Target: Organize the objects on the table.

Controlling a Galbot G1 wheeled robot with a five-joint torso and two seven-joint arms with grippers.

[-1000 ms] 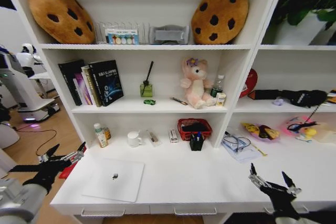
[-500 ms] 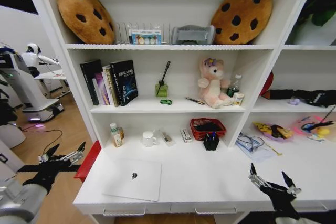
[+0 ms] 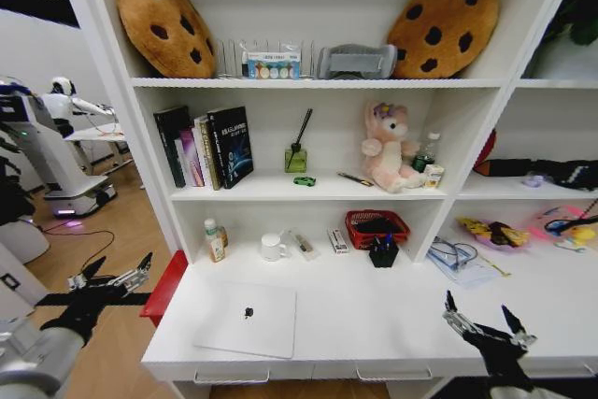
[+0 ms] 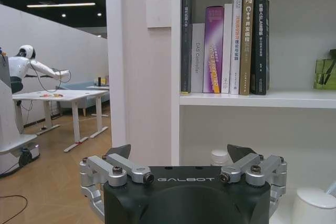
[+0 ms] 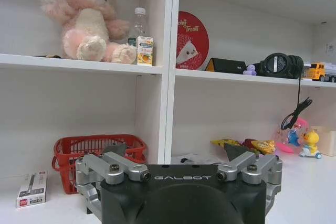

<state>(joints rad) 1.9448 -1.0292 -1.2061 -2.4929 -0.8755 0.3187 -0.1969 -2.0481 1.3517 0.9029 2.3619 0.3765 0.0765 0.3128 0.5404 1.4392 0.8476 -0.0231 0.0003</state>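
The silver laptop [image 3: 247, 319] is lying closed and flat near the front edge of the white desk [image 3: 392, 310], toward its left end, with nothing resting on it. Behind it, against the back of the desk, a white mug [image 3: 272, 247] is standing beside a small bottle [image 3: 214, 241], and further right a red mesh basket [image 3: 377, 228] is sitting with a dark pen holder [image 3: 381, 253] just in front of it, pens poking out of the top. On the shelf above, a tiny green toy car [image 3: 304, 180] is sitting just in front of a green reed diffuser [image 3: 296, 158], with a row of upright books [image 3: 206, 146] to the left and a pink plush bunny [image 3: 391, 148] to the right. The left gripper [image 3: 114, 277] is hanging in the air off the left end of the desk, out over the wooden floor, its jaws spread wide and holding nothing; in its wrist view the fingers [image 4: 107, 167] are splayed apart, facing the shelving's side panel and the books. The right gripper [image 3: 481, 318] is hovering well above the desk's front edge on the right side, well apart from the laptop, jaws likewise wide and gripping nothing, facing the red basket and the bunny in its own wrist view.
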